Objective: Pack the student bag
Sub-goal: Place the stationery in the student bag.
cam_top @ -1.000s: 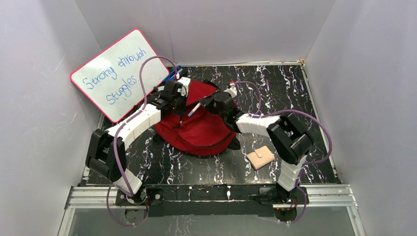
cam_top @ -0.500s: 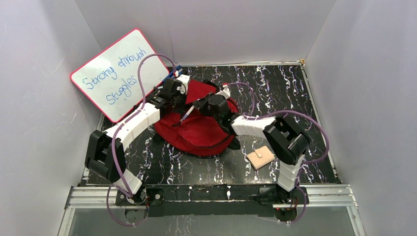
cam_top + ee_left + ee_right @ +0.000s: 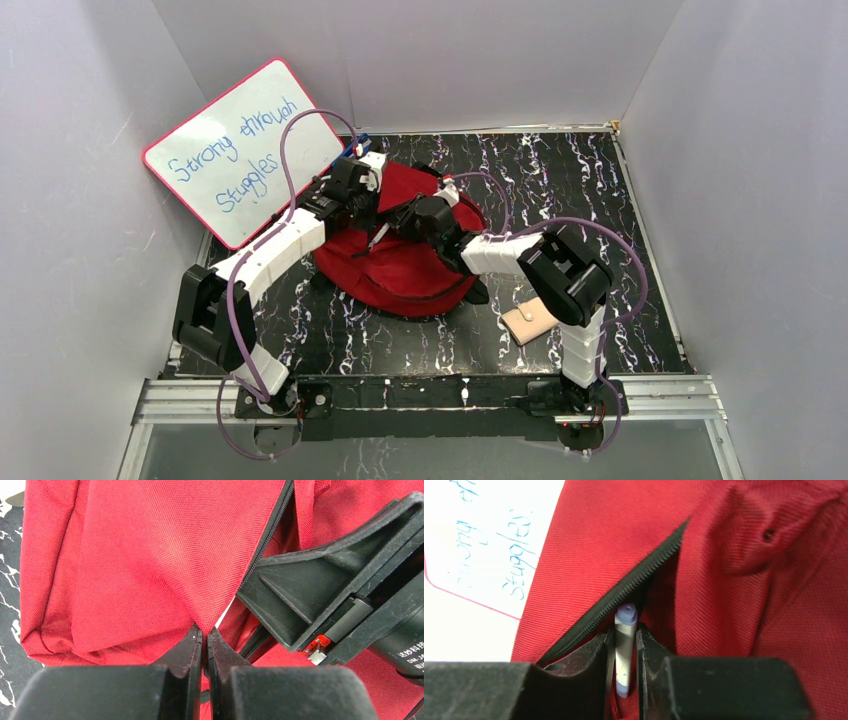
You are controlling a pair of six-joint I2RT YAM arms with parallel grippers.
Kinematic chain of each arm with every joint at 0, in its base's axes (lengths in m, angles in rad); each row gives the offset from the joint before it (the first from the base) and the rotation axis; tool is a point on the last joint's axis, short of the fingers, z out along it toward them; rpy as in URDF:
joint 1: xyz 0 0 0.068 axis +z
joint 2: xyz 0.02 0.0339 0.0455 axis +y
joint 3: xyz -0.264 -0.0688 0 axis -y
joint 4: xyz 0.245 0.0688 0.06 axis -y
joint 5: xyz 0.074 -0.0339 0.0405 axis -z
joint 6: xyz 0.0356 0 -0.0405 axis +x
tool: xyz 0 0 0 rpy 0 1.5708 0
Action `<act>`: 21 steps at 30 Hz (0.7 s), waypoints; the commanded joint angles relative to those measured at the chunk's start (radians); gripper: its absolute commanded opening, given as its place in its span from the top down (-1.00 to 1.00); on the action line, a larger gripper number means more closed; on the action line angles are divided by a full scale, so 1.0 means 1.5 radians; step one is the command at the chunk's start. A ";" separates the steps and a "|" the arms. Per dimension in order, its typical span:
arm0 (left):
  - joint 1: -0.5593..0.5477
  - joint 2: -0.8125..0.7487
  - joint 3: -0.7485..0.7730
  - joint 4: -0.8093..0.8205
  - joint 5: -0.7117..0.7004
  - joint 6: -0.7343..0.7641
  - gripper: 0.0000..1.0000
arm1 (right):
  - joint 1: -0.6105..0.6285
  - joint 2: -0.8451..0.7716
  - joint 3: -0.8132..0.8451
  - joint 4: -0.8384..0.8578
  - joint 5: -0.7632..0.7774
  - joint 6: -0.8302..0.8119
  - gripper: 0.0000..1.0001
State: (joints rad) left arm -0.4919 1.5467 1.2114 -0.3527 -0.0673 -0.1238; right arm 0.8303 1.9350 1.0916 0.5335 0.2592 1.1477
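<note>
Little gap: right tool, pen, bag's zipper

Left claw and right claw crowd the student bag opening.

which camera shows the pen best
The right wrist view: the pen stands large between the right gripper's fingers, its cap at the student bag's open zipper. The top view shows only a thin sliver; the left wrist view barely any.
</note>
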 commanded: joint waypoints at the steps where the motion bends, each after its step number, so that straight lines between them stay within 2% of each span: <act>1: 0.001 -0.038 0.027 0.010 0.017 -0.004 1.00 | -0.011 0.008 0.056 -0.004 -0.007 -0.045 0.33; 3: 0.001 -0.041 0.022 0.012 0.017 -0.006 1.00 | -0.021 0.001 0.062 -0.025 -0.004 -0.064 0.23; 5: 0.000 -0.042 0.017 0.012 0.018 -0.008 1.00 | -0.029 -0.006 0.077 -0.068 0.002 -0.081 0.01; 7: 0.001 -0.041 0.015 0.011 0.018 -0.008 1.00 | -0.037 -0.016 0.083 -0.098 -0.001 -0.098 -0.08; 17: 0.001 -0.058 -0.004 0.031 0.043 -0.023 1.00 | -0.040 -0.155 -0.020 -0.137 0.007 -0.184 -0.12; 21: 0.001 -0.080 -0.028 0.058 0.114 -0.031 0.72 | -0.040 -0.228 -0.047 -0.170 0.022 -0.251 -0.12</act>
State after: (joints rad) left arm -0.4908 1.5166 1.1900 -0.3241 -0.0124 -0.1459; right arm 0.7734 1.7123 1.0431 0.3073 0.2481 0.8959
